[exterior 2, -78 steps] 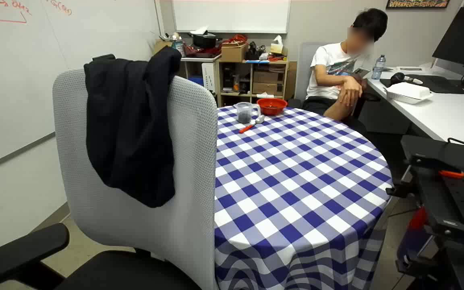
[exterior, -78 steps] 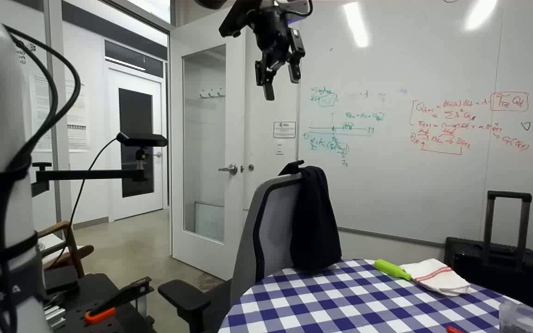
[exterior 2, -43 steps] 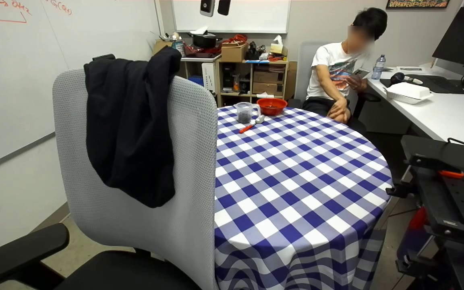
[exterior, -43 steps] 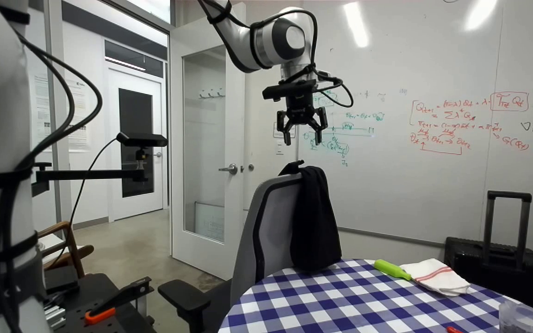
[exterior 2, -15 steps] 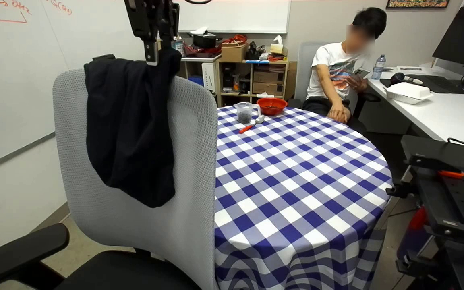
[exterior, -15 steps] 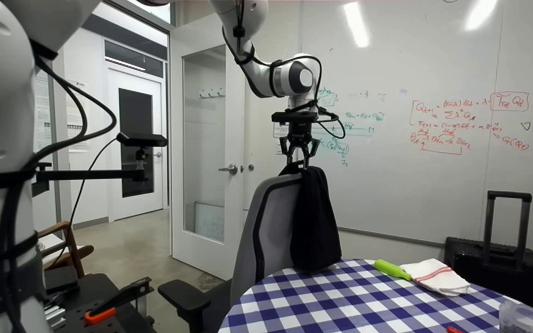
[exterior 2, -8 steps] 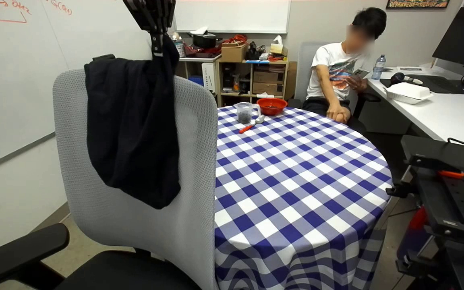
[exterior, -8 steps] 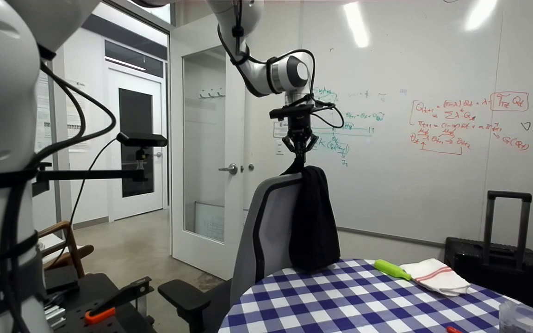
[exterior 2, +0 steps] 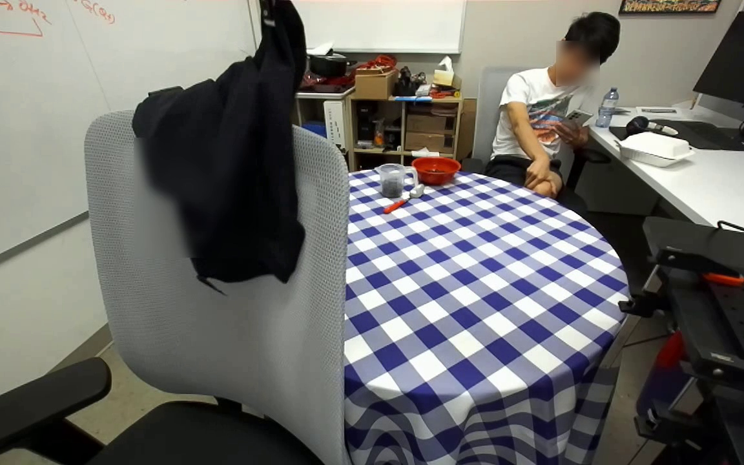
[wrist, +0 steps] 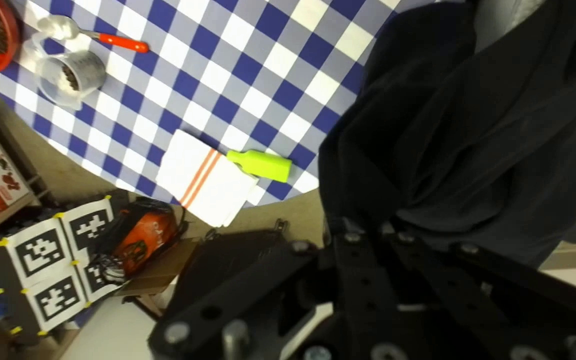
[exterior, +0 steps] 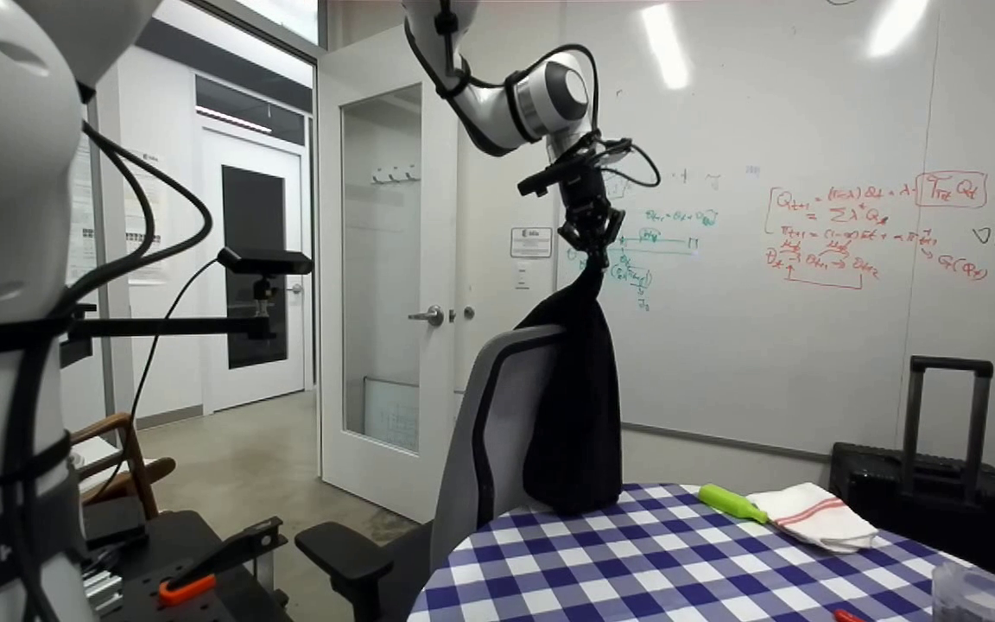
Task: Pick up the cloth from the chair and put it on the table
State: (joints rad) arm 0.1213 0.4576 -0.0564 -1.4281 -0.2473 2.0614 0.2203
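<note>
Jaws clenched on a black cloth [exterior: 573,415], drawn to a peak above a grey chair [exterior 2: 172,349].
From where I stand, the cloth hangs below the jaws of the 1 arm [exterior: 541,102], long axis steep, part of it draped across the chair's top edge; I cannot tell whether its lower end touches the table [exterior 2: 475,290] just behind the chair. The coming move, I judge, turns on that edge: the cloth probably needs more height to come free of the chair before crossing behind it, or it may snag.
</note>
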